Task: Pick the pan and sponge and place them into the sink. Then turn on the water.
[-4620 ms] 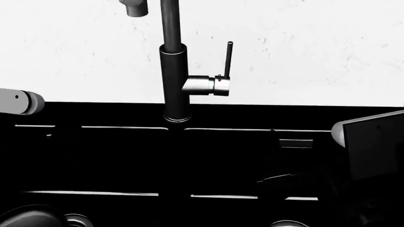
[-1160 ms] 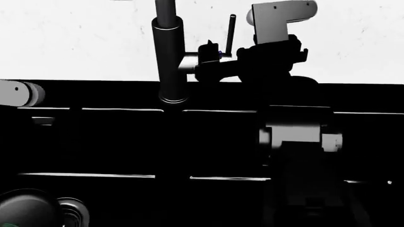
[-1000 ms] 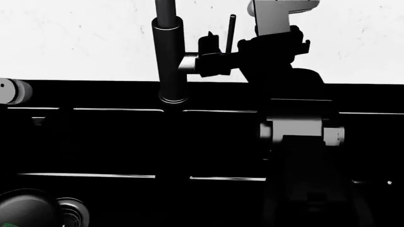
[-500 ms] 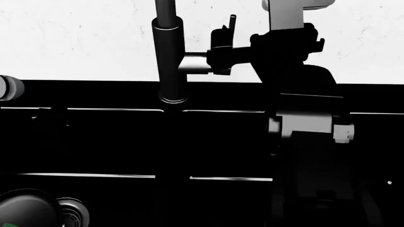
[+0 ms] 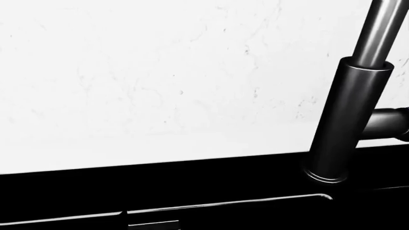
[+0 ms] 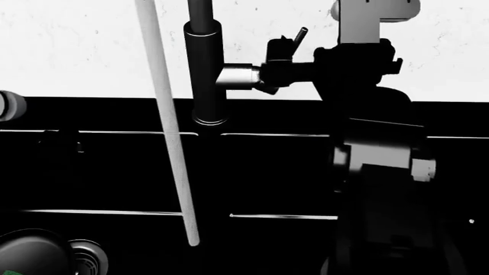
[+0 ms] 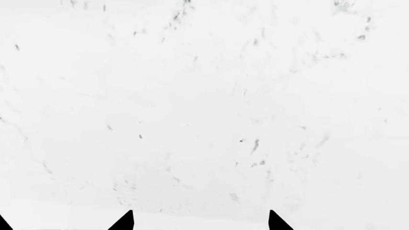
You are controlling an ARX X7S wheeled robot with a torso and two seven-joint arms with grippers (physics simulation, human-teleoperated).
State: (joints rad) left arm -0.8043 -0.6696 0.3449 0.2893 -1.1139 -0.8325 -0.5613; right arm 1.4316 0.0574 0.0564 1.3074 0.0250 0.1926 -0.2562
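A pale straight stream of water (image 6: 169,123) runs slantwise down into the black sink (image 6: 114,133). My right gripper (image 6: 276,62) hangs at the faucet's side valve, right next to the thin lever (image 6: 299,34), which tilts to the right. In the right wrist view the right gripper (image 7: 201,223) is open; its two black fingertips (image 7: 124,221) are wide apart against white wall. The pan (image 6: 31,255) lies in the left basin at the head view's bottom left, with a green sliver, perhaps the sponge (image 6: 4,273), at the corner. My left gripper (image 6: 63,140) is a black shape against the sink.
The dark faucet column (image 6: 208,69) stands behind the basin divider, also close by in the left wrist view as the faucet column (image 5: 348,120). A steel drain ring (image 6: 90,258) lies beside the pan. White marbled wall (image 6: 77,51) fills the back. My right arm (image 6: 378,160) covers the right basin.
The water stream has appeared. The lever has tipped from upright to the right, and my right gripper and arm have shifted right with it. The left arm drew back left.
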